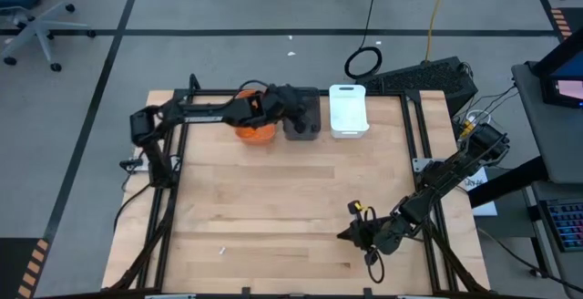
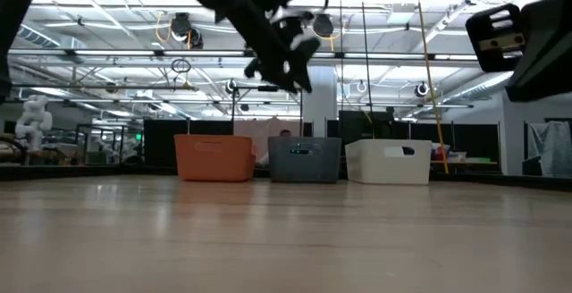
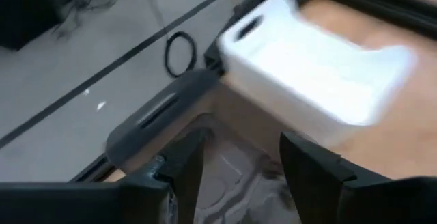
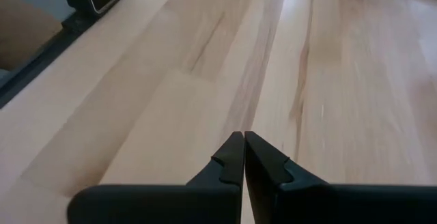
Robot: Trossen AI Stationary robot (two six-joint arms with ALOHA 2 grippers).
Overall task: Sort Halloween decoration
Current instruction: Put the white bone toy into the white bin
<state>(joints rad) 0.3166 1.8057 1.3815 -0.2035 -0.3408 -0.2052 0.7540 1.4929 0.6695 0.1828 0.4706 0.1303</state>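
Note:
Three bins stand in a row at the table's far edge: orange (image 1: 255,131), dark grey (image 1: 303,124) and white (image 1: 348,109). My left gripper (image 1: 299,108) hangs open above the dark grey bin (image 3: 157,115), with nothing between its fingers (image 3: 184,173); in the low view the left gripper (image 2: 288,68) is well above the bins' rims. My right gripper (image 1: 351,235) is shut and empty just above the bare wood near the front right (image 4: 244,157). One tiny white piece of Halloween decoration (image 1: 221,251) lies flat on the table near the front left.
The left arm (image 1: 209,109) crosses over the orange bin and hides part of it. A black frame (image 1: 414,144) runs along the table's edges. The white bin (image 3: 314,67) stands right beside the dark grey one. Bare wood lies between the bins and my right gripper.

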